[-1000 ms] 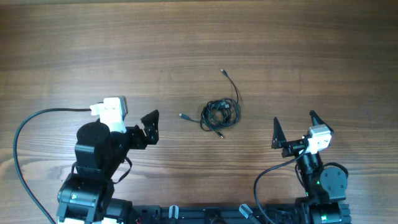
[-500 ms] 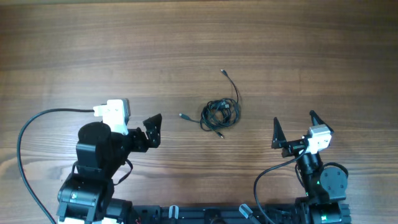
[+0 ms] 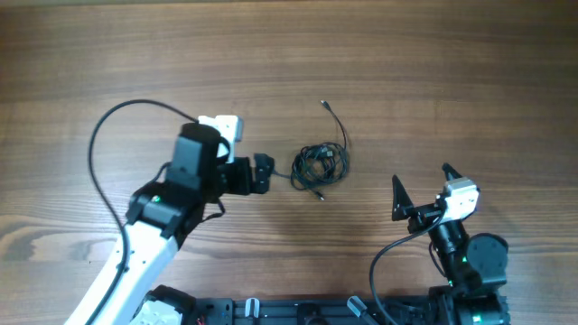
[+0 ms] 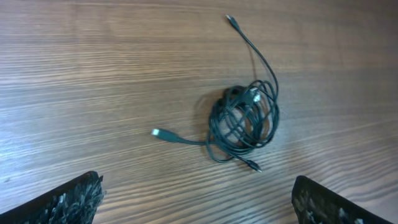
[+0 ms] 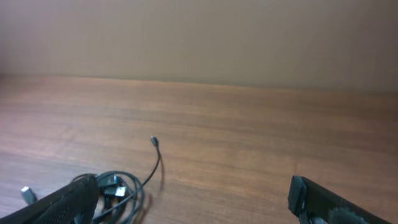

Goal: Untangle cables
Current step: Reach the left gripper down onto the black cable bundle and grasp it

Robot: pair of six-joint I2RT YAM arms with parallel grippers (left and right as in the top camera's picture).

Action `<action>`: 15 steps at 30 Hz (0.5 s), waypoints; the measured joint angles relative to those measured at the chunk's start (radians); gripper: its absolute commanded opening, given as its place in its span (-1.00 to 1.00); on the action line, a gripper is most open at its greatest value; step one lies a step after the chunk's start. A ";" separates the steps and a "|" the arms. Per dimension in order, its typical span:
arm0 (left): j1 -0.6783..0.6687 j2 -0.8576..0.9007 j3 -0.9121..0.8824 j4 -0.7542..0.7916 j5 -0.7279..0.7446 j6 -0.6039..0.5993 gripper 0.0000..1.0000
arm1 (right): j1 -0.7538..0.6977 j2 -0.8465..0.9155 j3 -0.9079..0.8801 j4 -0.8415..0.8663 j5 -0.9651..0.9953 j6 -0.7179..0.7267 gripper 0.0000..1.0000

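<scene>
The cables (image 3: 321, 165) lie as a small tangled black bundle on the wooden table, near the middle. One strand runs up to a plug end (image 3: 323, 104). In the left wrist view the bundle (image 4: 244, 118) lies ahead of the fingers. A silvery plug (image 4: 155, 132) sticks out to its left and a long strand ends at the top (image 4: 229, 18). My left gripper (image 3: 263, 173) is open and empty, just left of the bundle, its fingers wide apart (image 4: 196, 202). My right gripper (image 3: 420, 178) is open and empty, to the lower right of the bundle. The right wrist view shows the bundle (image 5: 115, 190) at lower left, between its open fingers (image 5: 199, 205).
The left arm's thick black cable (image 3: 99, 153) arcs over the table's left side. The right arm's cable (image 3: 379, 262) loops near the front edge. A beige wall (image 5: 199, 37) rises beyond the table's far edge.
My left arm has swung down and to the right, bringing its gripper from farther left to just beside the bundle. The right arm has barely shifted. The cables have not moved.
</scene>
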 measured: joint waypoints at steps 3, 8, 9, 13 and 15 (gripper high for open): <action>-0.071 0.070 0.046 -0.014 -0.063 -0.061 0.99 | 0.000 0.127 0.118 -0.035 0.000 0.047 0.99; -0.098 0.133 0.134 -0.113 -0.164 -0.118 1.00 | 0.000 0.464 0.388 -0.293 -0.008 0.053 0.99; -0.098 0.136 0.144 -0.145 -0.190 -0.126 1.00 | 0.000 0.520 0.441 -0.356 -0.010 0.044 1.00; -0.098 0.138 0.146 -0.221 -0.215 -0.133 1.00 | 0.000 0.753 0.636 -0.550 -0.063 0.025 0.99; -0.098 0.139 0.146 -0.199 -0.200 -0.134 1.00 | 0.000 0.794 0.656 -0.580 -0.113 0.046 0.99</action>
